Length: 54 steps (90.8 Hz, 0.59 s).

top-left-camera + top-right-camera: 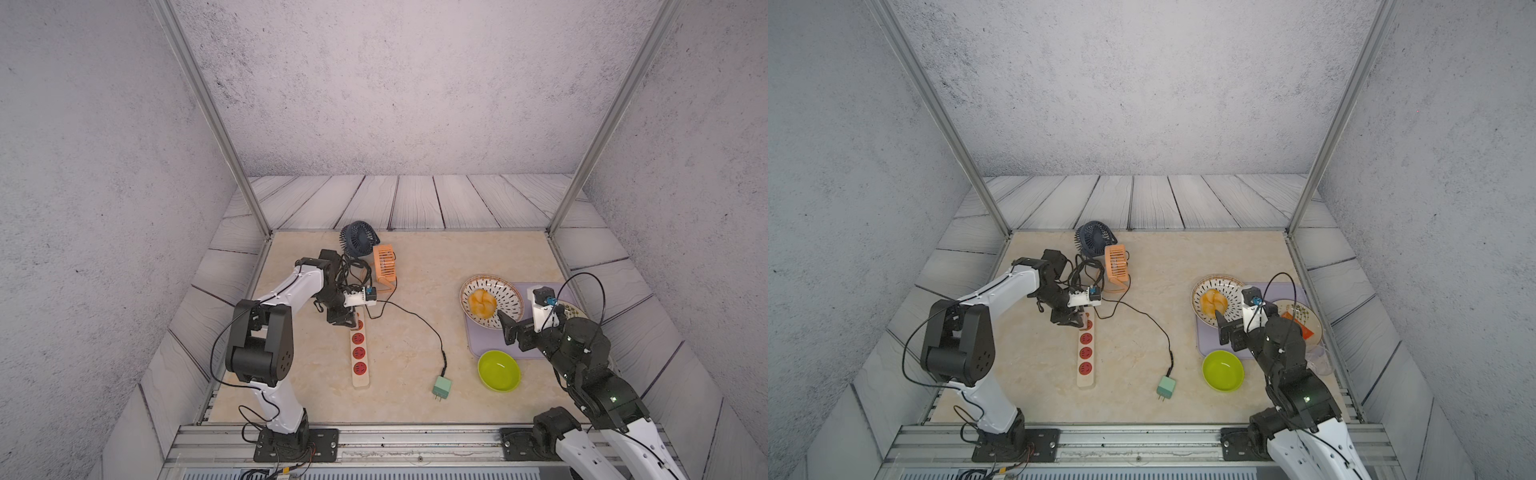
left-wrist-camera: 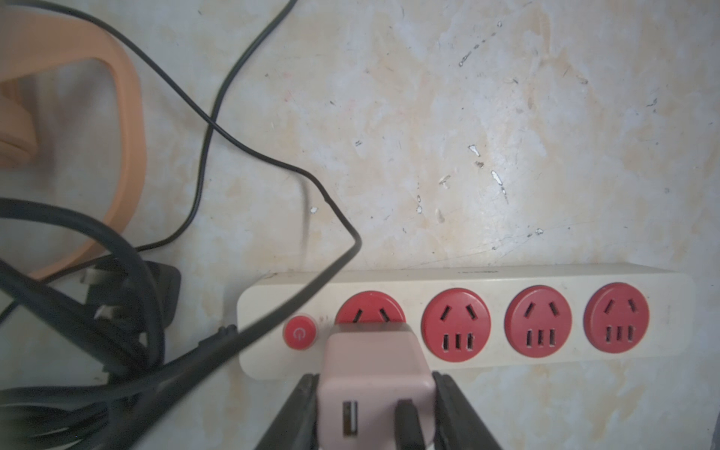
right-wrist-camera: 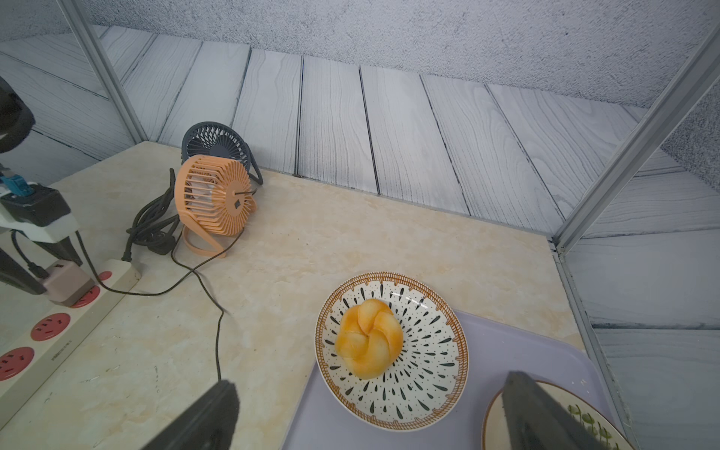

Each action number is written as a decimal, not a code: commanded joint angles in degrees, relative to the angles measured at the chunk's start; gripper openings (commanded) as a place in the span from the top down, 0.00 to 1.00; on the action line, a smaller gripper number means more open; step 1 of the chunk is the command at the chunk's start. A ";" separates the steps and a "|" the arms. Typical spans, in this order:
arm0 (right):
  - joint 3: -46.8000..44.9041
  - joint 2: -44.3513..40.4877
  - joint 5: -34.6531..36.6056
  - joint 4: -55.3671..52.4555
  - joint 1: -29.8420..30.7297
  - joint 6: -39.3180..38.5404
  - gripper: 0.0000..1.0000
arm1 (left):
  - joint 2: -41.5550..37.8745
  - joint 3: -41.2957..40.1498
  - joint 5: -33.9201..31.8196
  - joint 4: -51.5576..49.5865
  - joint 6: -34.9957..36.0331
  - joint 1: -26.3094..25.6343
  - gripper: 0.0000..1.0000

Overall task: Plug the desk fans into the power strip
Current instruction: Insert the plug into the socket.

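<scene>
The pink adapter (image 2: 374,362) is clamped by the left gripper (image 2: 376,385) on the switch-end socket of the power strip (image 2: 502,278), laid flat on the table (image 1: 407,332), while the right gripper (image 3: 370,382) is spread wide near the patterned plate (image 3: 428,374)

Rough grey speckled walls (image 1: 395,83) close the booth in on three sides, and along their foot runs a sloping skirt of pale panels (image 1: 415,203) printed like weathered wooden planks. Two bare aluminium posts (image 1: 216,124) rise from the far corners of the bench (image 1: 478,249), a cream, marble-veined slab with a ribbed metal rail (image 1: 415,444) along its near edge. The light is soft and even, throwing only faint shadows
</scene>
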 commanded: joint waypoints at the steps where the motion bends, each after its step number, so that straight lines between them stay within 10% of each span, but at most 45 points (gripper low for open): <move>1: -0.39 -0.21 0.49 0.25 -0.14 -0.51 0.01 | 3.04 0.31 -3.59 -0.99 -1.17 -2.09 1.00; 25: -0.35 -0.26 0.58 0.17 -0.14 -0.44 0.01 | 11.50 4.61 -18.62 -5.73 -7.02 -8.46 1.00; 54: -0.68 -0.31 0.83 0.51 -0.18 -0.43 0.01 | 11.97 1.96 -20.43 -5.57 -6.73 -6.97 1.00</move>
